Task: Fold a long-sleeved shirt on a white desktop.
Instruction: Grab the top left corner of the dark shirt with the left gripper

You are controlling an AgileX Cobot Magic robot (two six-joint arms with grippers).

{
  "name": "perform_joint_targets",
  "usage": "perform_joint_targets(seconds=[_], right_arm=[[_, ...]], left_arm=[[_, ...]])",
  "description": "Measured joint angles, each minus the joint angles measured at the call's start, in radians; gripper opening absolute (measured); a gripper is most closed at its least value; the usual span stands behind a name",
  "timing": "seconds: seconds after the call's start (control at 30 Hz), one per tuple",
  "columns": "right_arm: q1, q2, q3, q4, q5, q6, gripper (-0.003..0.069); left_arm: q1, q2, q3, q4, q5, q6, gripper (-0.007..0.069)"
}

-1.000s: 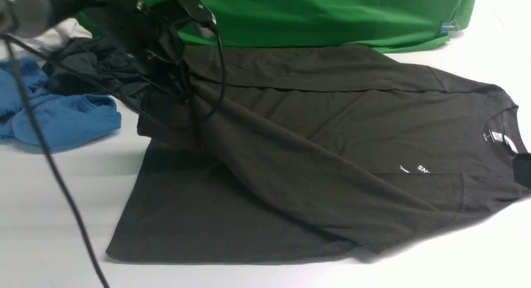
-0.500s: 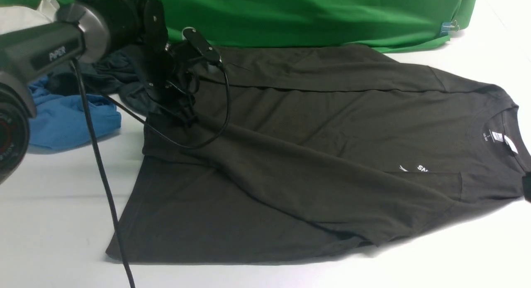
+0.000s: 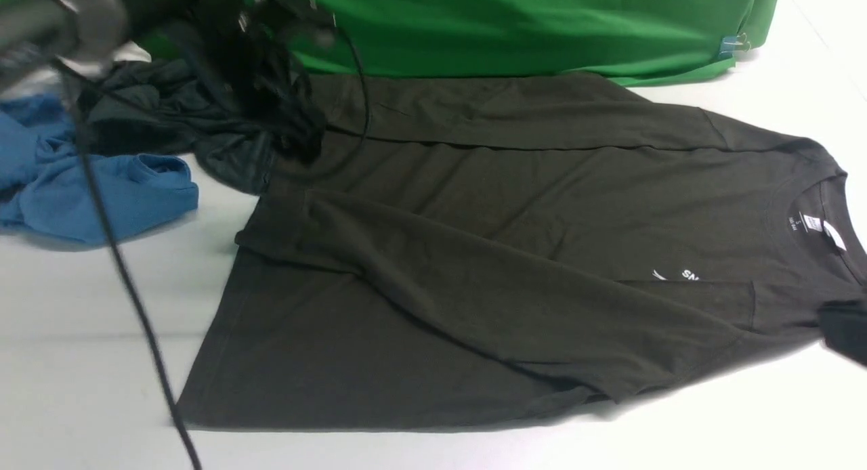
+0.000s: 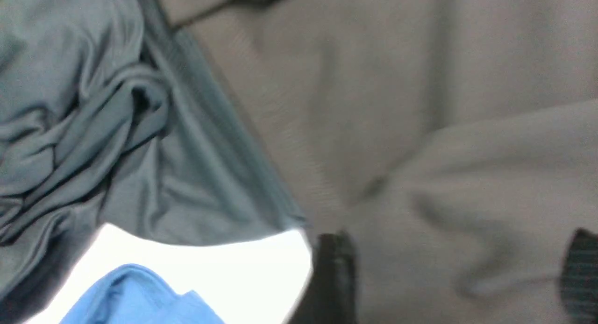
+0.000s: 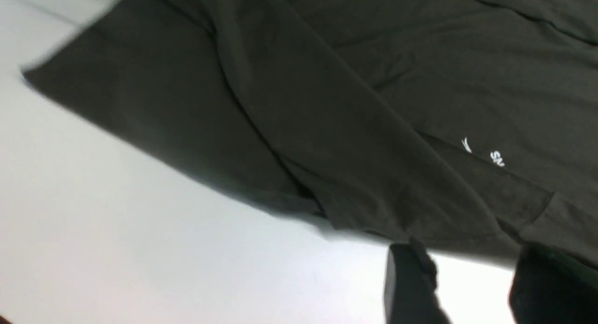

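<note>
Fingers wide apart on left gripper (image 4: 458,263), above the shirt; parted more narrowly on right gripper (image 5: 472,268), at the shirt's near side. Spread across the white desktop (image 3: 88,361), long-sleeved shirt (image 3: 650,199). Toward the desktop's far left corner, dark teal garment (image 3: 237,162), then blue garment (image 3: 115,196) nearer the left edge. Toward the far edge, green cloth (image 3: 508,30).

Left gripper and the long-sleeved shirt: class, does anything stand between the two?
Nothing visible does. The left gripper is open, with only the shirt showing between its fingertips. The dark teal garment and the blue garment lie off to one side.
</note>
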State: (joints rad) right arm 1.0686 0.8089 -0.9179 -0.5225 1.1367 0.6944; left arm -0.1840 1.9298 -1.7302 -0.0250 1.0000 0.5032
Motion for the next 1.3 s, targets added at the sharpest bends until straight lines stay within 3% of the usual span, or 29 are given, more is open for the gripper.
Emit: perform_joint_targets(seconds=[0.03,0.1,0.17,0.27,0.5,0.63,0.8,0.9,1.3], right_arm=[[0.000,0.015,-0.006,0.000,0.000,-0.012,0.0317],[-0.007,0.114,-0.055,0.004,0.001,-0.088,0.0302],[-0.048,0.203,-0.110,0.026,-0.004,-0.160,0.0286],[-0.163,0.314,-0.184,0.104,-0.029,-0.290,0.0265],[-0.633,0.562,-0.327,0.549,-0.080,-0.806,0.0253],[-0.816,0.684,-0.333,0.648,-0.082,-0.981,0.0260],[-0.851,0.874,-0.333,0.667,-0.157,-1.269,0.0349],[-0.856,0.966,-0.334,0.638,-0.249,-1.345,0.0384],[-0.846,1.102,-0.334,0.658,-0.271,-1.386,0.0360]], left_arm=[[-0.002,-0.006,0.000,-0.005,0.004,0.000,0.0486],[-0.040,-0.094,-0.001,-0.026,0.064,0.000,0.0229],[-0.079,-0.167,0.008,-0.034,0.088,0.000,0.0086],[-0.132,-0.278,0.062,-0.048,0.075,-0.014,0.0024],[-0.286,-0.617,0.374,-0.114,-0.016,-0.061,0.0014],[-0.336,-0.788,0.611,-0.213,-0.068,-0.048,0.0014],[-0.353,-0.971,0.887,-0.290,-0.194,0.030,0.0015],[-0.353,-1.037,0.988,-0.294,-0.262,0.077,0.0015],[-0.353,-1.077,1.074,-0.291,-0.401,0.128,0.0017]])
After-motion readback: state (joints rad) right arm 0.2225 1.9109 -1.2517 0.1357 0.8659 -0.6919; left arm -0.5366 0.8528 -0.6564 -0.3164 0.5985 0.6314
